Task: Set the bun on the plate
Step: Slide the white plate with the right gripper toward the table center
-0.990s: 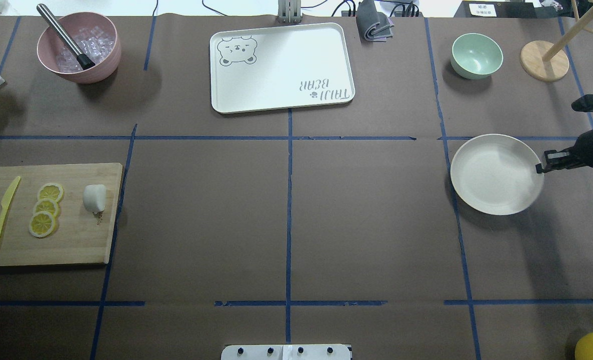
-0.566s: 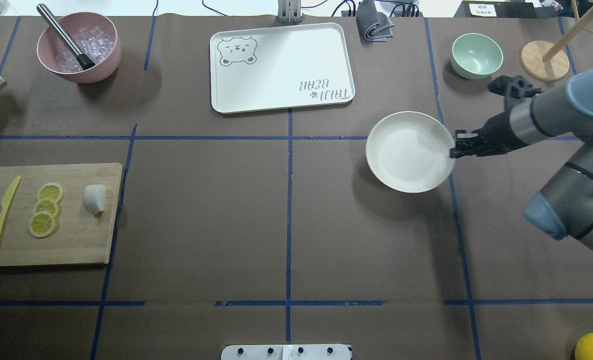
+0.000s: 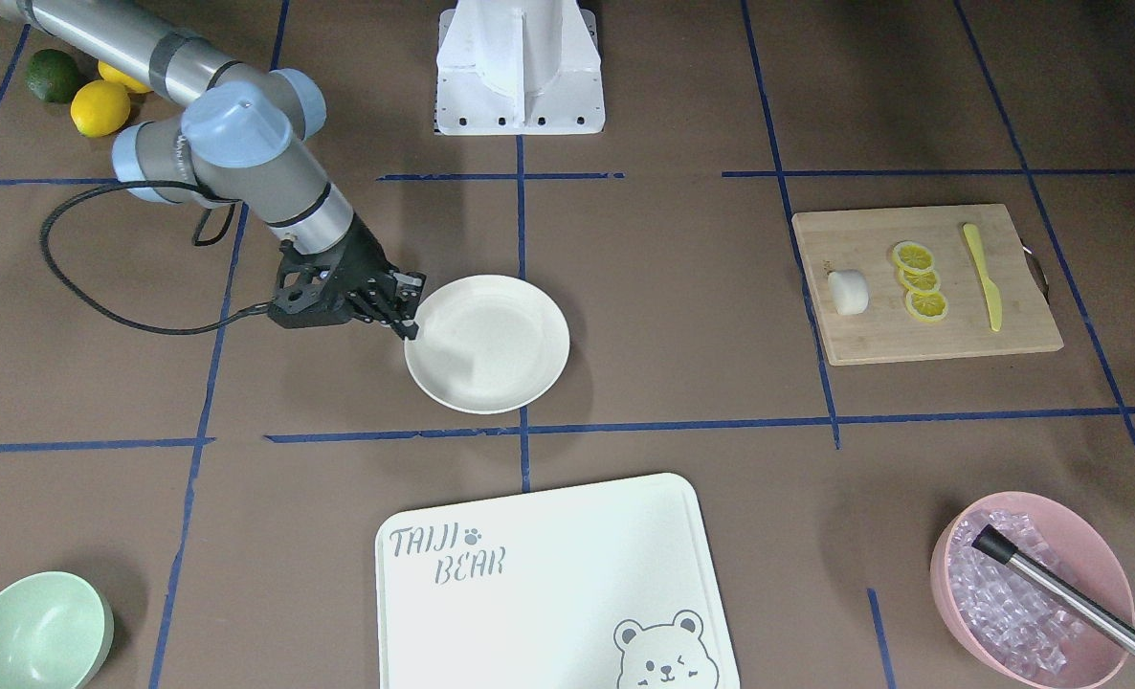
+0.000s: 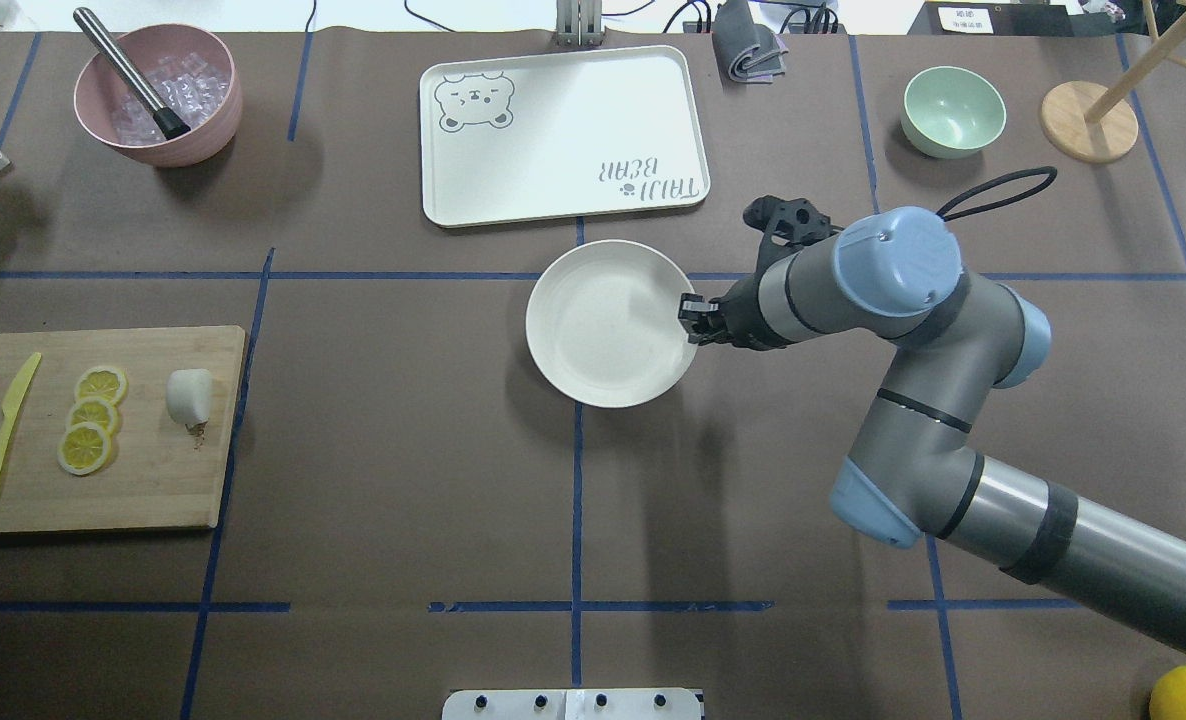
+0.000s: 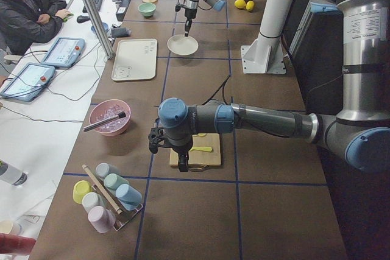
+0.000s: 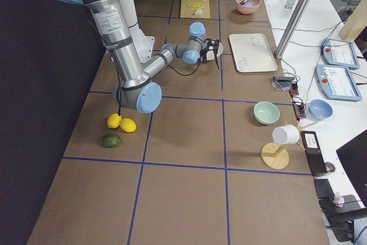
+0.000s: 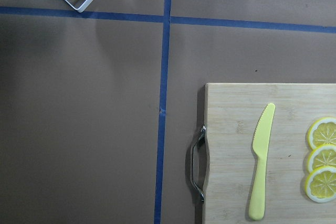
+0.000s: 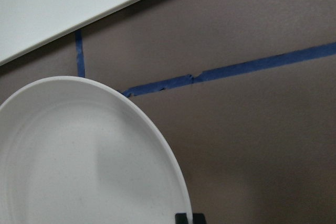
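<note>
The bun [image 4: 190, 396] is a small white stub lying on a wooden cutting board [image 4: 153, 480] at the table's left, also seen in the front view as the bun [image 3: 848, 292]. The round cream plate [image 4: 608, 322] is at the table's middle, just below the bear-printed tray. My right gripper [image 4: 690, 320] is shut on the plate's right rim; the front view shows the same grip [image 3: 407, 311] on the plate [image 3: 487, 343]. My left gripper [image 5: 183, 162] hangs over the board's outer end, seen only from the side; whether it is open or shut I cannot tell.
Lemon slices [image 4: 93, 415] and a yellow knife [image 4: 8, 425] share the board. At the back stand a bear-printed tray [image 4: 563, 135], a pink bowl [image 4: 158, 95] of ice, a green bowl [image 4: 953, 110] and a wooden stand [image 4: 1088, 120]. A person [image 5: 27, 10] sits beside the table.
My right arm has carried the plate leftward from the table's right side to its middle, gripper still shut on the rim. The bun and board have not moved.
</note>
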Action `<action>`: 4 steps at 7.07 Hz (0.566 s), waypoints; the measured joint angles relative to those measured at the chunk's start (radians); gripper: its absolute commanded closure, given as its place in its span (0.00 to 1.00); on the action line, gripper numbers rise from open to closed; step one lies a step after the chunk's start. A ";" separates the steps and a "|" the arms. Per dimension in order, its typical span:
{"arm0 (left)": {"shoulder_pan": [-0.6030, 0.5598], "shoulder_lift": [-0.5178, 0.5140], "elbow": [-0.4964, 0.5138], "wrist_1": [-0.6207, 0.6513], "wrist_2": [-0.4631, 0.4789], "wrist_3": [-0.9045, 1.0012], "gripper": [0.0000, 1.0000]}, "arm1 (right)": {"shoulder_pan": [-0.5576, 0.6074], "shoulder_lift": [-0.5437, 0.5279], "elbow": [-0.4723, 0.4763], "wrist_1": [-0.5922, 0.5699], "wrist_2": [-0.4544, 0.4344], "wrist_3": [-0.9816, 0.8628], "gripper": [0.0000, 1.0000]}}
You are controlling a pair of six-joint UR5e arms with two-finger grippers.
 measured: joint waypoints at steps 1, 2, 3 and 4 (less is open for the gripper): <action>0.002 0.000 0.000 0.000 0.000 0.000 0.00 | -0.034 0.016 -0.002 -0.013 -0.033 0.008 0.92; 0.002 0.000 0.000 0.000 0.000 0.000 0.00 | -0.061 0.021 -0.004 -0.019 -0.055 0.011 0.72; 0.003 0.000 0.000 0.000 0.000 0.000 0.00 | -0.081 0.023 -0.006 -0.022 -0.070 0.012 0.41; 0.003 0.000 0.000 0.000 0.000 0.000 0.00 | -0.093 0.024 -0.010 -0.028 -0.076 0.012 0.00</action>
